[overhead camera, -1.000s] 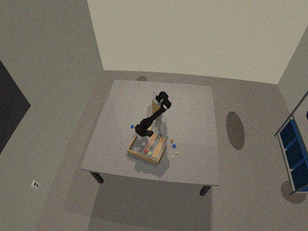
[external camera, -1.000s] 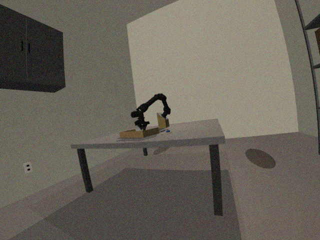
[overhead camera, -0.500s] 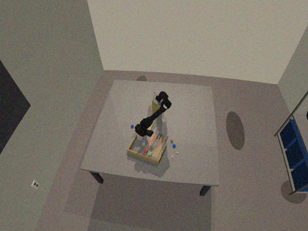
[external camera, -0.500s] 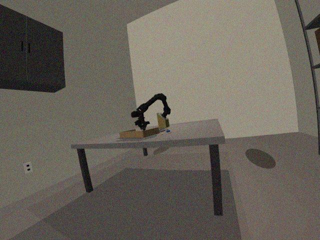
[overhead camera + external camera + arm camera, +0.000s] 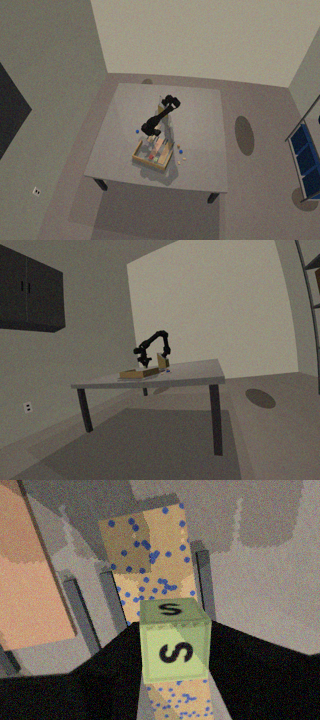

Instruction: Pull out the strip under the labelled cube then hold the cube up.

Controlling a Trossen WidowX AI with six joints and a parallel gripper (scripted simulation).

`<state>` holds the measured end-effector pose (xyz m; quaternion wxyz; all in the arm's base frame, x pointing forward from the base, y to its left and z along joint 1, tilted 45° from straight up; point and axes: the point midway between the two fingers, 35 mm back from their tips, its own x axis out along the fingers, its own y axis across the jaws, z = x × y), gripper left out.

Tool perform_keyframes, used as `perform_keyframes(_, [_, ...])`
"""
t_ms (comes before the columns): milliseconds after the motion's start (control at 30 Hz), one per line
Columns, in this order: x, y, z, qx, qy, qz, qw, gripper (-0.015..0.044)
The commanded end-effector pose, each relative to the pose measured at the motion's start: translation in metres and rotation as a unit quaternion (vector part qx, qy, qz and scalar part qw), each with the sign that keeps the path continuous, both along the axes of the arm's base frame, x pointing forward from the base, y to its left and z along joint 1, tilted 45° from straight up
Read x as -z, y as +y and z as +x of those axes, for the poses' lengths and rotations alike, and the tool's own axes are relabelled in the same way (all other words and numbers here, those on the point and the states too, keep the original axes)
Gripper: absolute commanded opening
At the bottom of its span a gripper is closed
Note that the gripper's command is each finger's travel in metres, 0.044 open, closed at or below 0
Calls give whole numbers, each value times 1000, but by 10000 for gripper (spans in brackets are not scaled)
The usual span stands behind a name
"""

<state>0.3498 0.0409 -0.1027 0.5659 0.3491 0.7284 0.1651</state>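
Above the far end of the open wooden tray, as I view it remotely: claw, black, grasping one pale-green cube.

Cube: square-edged, smooth; black S on each of two visible faces, both letters lying sideways in the wrist view.

Flat tan strip with blue speckles: one, rectangular; long axis running up and down the wrist view, slightly slanted, showing beyond and below the cube. Contact between cube and strip: cannot tell.

Salmon strip: one, plain. Plain tan strip: one.

Also within the tray: one red block, one green lettered block.

On the grey tabletop: two round blue pieces, well apart; one small orange block; two small pale blocks.
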Motion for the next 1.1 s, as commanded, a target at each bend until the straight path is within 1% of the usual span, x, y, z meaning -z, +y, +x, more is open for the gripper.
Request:
perform_keyframes(0, [-10,-6,-11,-1,-4,-1,1000,0])
perform_keyframes(133, [-10,-6,-13,-1,-4,-1,1000,0])
perform_keyframes(567, [-16,-6,-55,-1,-3,-1,1000,0])
perform_keyframes(667, [-19,-9,-55,-1,-3,-2,1000,0])
perform_keyframes(833, [-41,-31,-51,-1,-3,-2,1000,0])
perform_keyframes(1067, [-42,-32,-51,-1,-3,-2,1000,0])
